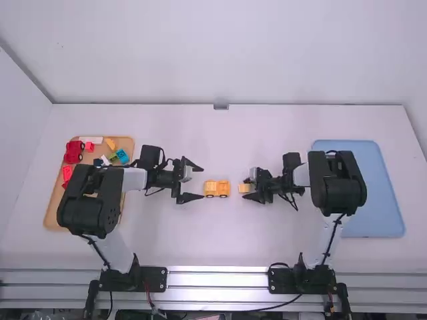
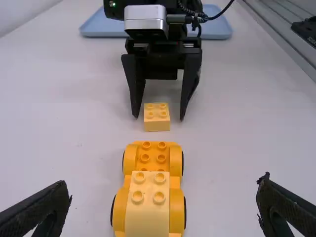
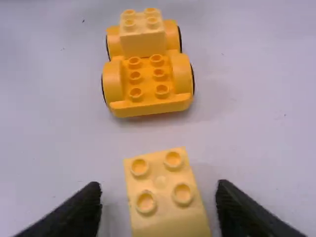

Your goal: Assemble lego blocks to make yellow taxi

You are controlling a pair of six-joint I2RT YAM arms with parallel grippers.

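My left gripper (image 1: 193,182) stands open just left of the orange-yellow car base (image 1: 217,189); in the left wrist view the open left gripper (image 2: 165,205) has the car base (image 2: 152,157) between its spread fingers, untouched. A pale yellow block (image 2: 148,207) sits on one end of the base. To the base's right lies a loose pale yellow brick (image 1: 245,188) with four studs. My right gripper (image 1: 249,188) is around that brick, open, a gap on each side; in the right wrist view the right gripper (image 3: 159,210) straddles the brick (image 3: 165,197).
A wooden tray (image 1: 53,212) at the left holds a red vehicle (image 1: 73,152) and several coloured blocks. At the right lies a blue tray (image 1: 383,200), partly under the right arm.
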